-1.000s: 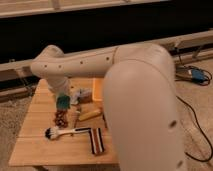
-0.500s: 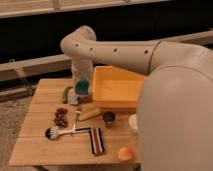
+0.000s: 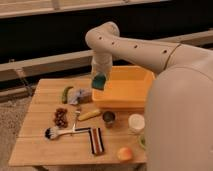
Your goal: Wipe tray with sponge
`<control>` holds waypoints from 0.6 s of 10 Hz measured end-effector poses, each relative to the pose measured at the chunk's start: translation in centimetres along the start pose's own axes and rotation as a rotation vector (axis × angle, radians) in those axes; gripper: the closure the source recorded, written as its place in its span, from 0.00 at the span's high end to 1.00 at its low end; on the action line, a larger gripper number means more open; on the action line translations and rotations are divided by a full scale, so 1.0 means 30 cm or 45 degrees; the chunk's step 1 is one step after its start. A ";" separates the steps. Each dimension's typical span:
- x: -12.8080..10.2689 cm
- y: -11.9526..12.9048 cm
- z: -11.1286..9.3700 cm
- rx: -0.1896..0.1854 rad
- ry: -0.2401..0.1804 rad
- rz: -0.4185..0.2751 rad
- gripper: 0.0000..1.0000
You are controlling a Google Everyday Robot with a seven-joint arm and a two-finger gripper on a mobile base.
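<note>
A yellow tray (image 3: pixel 134 98) sits at the back right of the wooden table (image 3: pixel 45 145). My gripper (image 3: pixel 99 79) hangs from the white arm at the tray's left rim, shut on a green sponge (image 3: pixel 98 82). The sponge is held just above and over the tray's left edge, not touching the tray floor as far as I can see.
On the table lie a green pepper (image 3: pixel 66 93), a grey cloth (image 3: pixel 80 96), a bunch of dark grapes (image 3: pixel 61 118), a banana (image 3: pixel 90 114), a dish brush (image 3: pixel 59 132), a striped cloth (image 3: pixel 96 140), a dark cup (image 3: pixel 108 118), a white cup (image 3: pixel 135 123) and an orange fruit (image 3: pixel 124 153).
The arm has swung up and right, carrying the green sponge from over the table's left part to the tray's left rim. More of the tray and table now shows.
</note>
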 end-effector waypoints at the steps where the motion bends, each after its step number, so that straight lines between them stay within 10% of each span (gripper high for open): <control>1: -0.014 -0.019 0.024 -0.012 0.009 0.032 0.00; 6: -0.104 -0.096 0.202 -0.040 0.027 0.160 0.00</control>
